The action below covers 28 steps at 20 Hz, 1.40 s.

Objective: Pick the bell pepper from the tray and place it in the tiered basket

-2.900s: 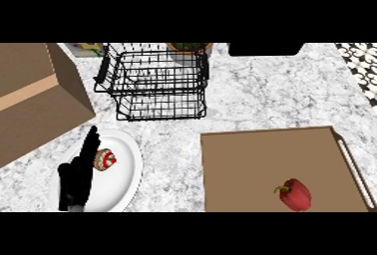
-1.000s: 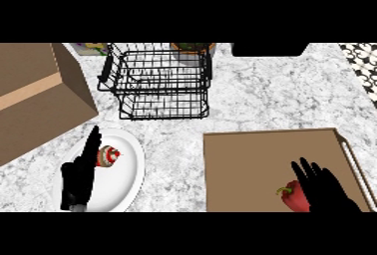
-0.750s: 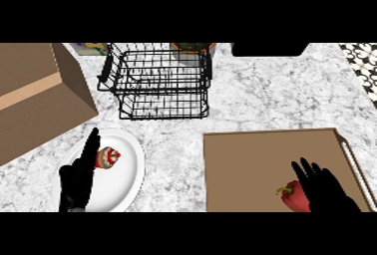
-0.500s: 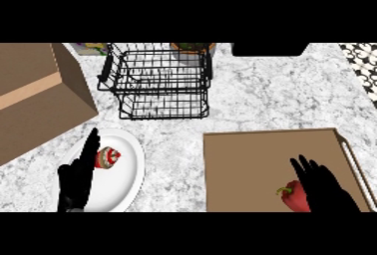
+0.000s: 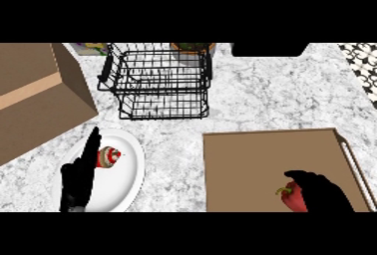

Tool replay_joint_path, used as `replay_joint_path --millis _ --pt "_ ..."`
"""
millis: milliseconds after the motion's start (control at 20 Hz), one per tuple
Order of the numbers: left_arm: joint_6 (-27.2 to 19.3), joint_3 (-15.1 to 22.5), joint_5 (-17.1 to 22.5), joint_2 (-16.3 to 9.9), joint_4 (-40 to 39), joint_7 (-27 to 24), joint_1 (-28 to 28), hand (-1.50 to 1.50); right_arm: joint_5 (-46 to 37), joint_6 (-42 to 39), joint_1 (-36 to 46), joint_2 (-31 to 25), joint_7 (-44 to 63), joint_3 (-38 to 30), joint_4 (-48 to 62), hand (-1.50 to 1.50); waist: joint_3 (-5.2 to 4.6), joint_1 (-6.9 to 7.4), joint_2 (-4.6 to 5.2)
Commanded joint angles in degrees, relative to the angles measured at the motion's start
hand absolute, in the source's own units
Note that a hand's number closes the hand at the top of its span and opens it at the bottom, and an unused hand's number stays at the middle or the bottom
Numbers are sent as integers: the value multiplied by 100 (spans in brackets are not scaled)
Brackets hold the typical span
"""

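A red bell pepper [image 5: 292, 197] with a green stem lies on the brown tray [image 5: 250, 169] near its front right part. My right hand [image 5: 324, 193] sits right against the pepper's right side, fingers bent over its top, hiding part of it. The black wire tiered basket [image 5: 158, 79] stands at the back centre of the marble counter, with nothing visible in its tiers. My left hand [image 5: 80, 177] rests open at the lower left, fingers straight, over the edge of a white plate.
A white plate [image 5: 125, 184] at the lower left carries a small red-and-white item [image 5: 109, 156]. A large brown box [image 5: 37, 94] fills the left side. A dark object [image 5: 269, 48] sits at the back right, and a patterned patch shows at the far right edge.
My right hand came in over the tray and its fingers, straight a moment ago, have bent down over the pepper. The left hand has stayed put.
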State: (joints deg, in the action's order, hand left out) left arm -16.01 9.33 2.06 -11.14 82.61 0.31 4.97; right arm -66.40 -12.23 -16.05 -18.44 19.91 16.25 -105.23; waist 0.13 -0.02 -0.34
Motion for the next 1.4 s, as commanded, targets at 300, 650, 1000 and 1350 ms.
replay_joint_path --millis 300,650,1000,1350 --pt "234 -121 -12 79 -123 -43 150 0 -410 646 490 -104 -819 68 980 150 -11 19 34" --pt "274 -108 -106 143 -323 29 -9 0 -554 -89 1669 474 -582 375 1358 150 -14 80 49" --pt "280 -107 -125 128 26 188 112 0 313 -1105 3259 1380 -483 -286 2186 150 -12 78 38" --pt "140 -149 -166 297 -208 219 -63 0 1606 -1247 3286 1831 110 -1150 255 150 -15 -110 -6"
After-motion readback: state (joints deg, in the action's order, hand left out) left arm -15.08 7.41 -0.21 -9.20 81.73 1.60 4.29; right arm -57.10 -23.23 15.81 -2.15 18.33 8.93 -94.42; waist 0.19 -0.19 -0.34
